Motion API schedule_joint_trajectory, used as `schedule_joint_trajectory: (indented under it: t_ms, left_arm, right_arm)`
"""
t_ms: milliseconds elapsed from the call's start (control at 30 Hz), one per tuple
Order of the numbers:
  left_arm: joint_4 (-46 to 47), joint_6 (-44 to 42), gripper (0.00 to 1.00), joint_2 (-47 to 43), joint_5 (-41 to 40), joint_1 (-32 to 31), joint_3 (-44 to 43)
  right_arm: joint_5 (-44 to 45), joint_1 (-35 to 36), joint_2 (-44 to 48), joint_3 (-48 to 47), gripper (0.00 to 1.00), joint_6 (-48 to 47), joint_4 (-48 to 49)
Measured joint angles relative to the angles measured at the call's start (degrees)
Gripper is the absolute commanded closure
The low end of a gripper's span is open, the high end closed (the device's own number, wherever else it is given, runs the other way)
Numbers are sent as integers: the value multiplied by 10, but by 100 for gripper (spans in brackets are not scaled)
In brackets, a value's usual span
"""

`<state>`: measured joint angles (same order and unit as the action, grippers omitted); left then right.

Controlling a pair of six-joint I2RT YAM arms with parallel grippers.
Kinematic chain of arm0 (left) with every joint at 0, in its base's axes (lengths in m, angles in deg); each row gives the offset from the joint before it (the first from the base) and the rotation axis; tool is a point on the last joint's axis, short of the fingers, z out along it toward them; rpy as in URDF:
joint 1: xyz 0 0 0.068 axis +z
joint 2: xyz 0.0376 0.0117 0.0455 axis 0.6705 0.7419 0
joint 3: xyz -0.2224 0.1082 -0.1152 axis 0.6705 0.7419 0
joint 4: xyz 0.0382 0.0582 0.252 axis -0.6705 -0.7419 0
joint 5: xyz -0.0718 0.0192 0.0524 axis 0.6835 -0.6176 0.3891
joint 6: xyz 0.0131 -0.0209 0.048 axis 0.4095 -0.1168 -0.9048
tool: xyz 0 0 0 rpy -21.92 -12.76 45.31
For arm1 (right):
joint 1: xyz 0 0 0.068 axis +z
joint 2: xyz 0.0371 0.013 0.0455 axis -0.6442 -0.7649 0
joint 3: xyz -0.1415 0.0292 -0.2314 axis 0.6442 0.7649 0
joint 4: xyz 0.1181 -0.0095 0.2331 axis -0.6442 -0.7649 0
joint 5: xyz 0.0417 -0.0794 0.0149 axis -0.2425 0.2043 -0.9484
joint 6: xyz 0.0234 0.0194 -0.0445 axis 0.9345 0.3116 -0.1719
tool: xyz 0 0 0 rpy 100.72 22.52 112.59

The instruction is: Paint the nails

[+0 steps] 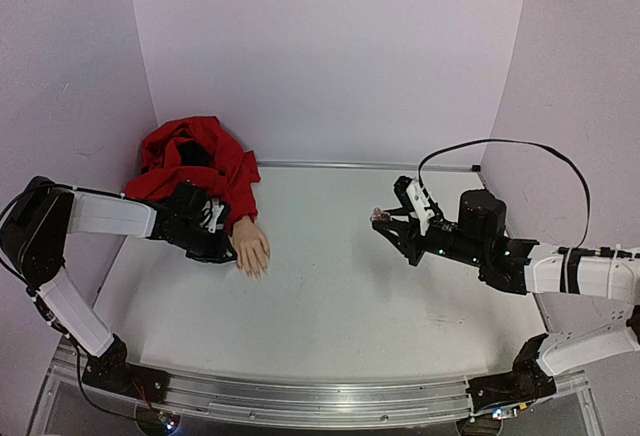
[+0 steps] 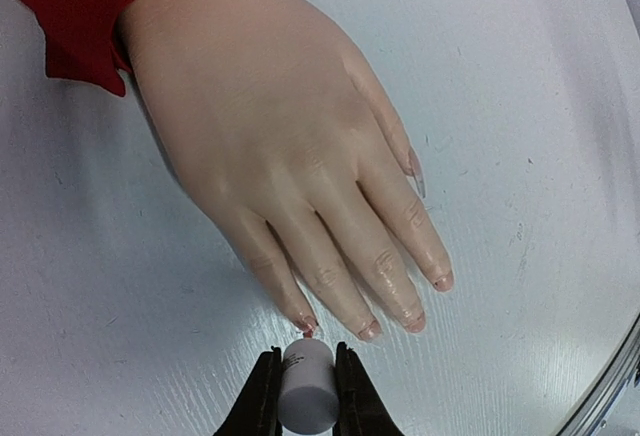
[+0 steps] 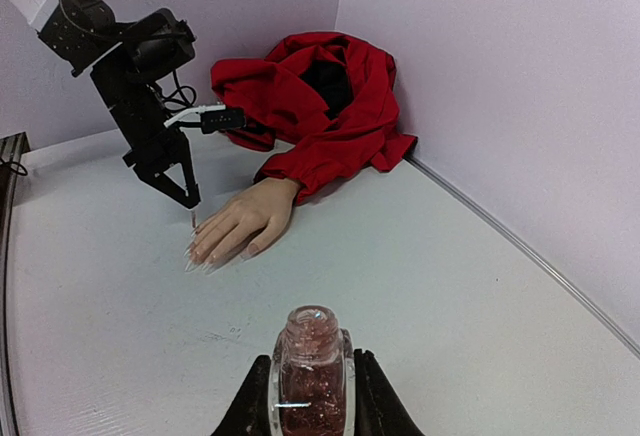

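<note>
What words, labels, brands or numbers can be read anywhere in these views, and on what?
None can be read.
The polish bottle shows only glittery contents, no label.
The white cap has one tiny dark mark, too small to read.
The red sleeve, mannequin hand and table carry no print.

My left arm [image 1: 110, 216]: white shells, black joint housings, white lead [image 3: 190, 113] at wrist. My right arm [image 1: 580, 274]: same finish; black cable [image 1: 520, 144] looping above. My jaws: matte black, tapered fingers [image 2: 262, 401]. My bases [image 1: 108, 364]: black, on aluminium rail [image 1: 320, 401].
</note>
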<state>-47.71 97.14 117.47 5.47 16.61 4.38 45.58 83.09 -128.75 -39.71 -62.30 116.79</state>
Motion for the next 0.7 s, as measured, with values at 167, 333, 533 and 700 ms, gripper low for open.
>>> schedule_joint_trajectory:
  t_ms: [167,333,533,700]
  left_arm:
    - [0,0,100,12,0,0,0]
    - [0,0,100,13,0,0,0]
    - [0,0,100,13,0,0,0]
    - [0,0,100,10,0,0,0]
  right_arm:
    - [0,0,0,0,100,0,0]
    - [0,0,0,0,100,0,0]
    - [0,0,0,0,100,0,0]
    - [0,0,0,0,100,0,0]
